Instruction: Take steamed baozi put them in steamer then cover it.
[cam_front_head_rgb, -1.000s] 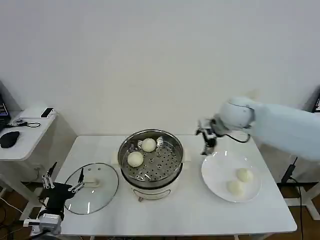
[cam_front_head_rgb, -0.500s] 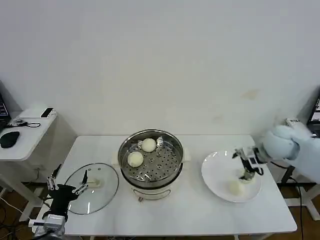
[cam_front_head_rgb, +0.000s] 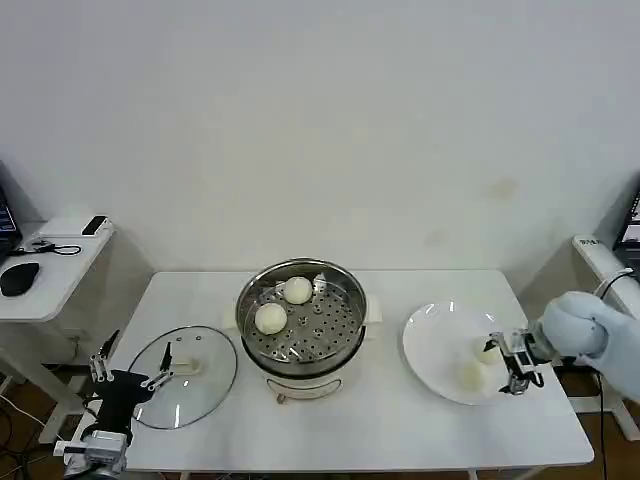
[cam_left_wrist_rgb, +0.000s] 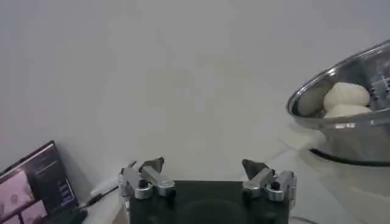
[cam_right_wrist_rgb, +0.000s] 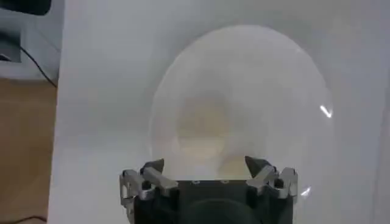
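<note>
The steamer (cam_front_head_rgb: 343, 338) stands mid-table with two steamed baozi (cam_front_head_rgb: 297, 290) (cam_front_head_rgb: 270, 318) on its perforated tray. Two more baozi (cam_front_head_rgb: 486, 352) (cam_front_head_rgb: 469, 377) lie on a white plate (cam_front_head_rgb: 435, 345) to the right. My right gripper (cam_front_head_rgb: 504, 366) is open at the plate's right edge, right beside those two buns, holding nothing. In the right wrist view a baozi (cam_right_wrist_rgb: 204, 125) lies just ahead of the open right gripper (cam_right_wrist_rgb: 205, 165). The cover (cam_front_head_rgb: 205, 385) lies flat left of the steamer. My left gripper (cam_front_head_rgb: 128, 377) hangs open at its left rim. The left wrist view shows the left gripper (cam_left_wrist_rgb: 204, 167), the steamer (cam_left_wrist_rgb: 341, 122) and a baozi (cam_left_wrist_rgb: 346, 94).
A side table (cam_front_head_rgb: 45, 290) with a mouse and cables stands off to the left. The white table's front edge (cam_front_head_rgb: 350, 465) runs close below the cover and the plate. Bare tabletop lies in front of the steamer.
My right arm swung from behind the plate to its right edge and came down beside the two buns. The left gripper barely shifted.
</note>
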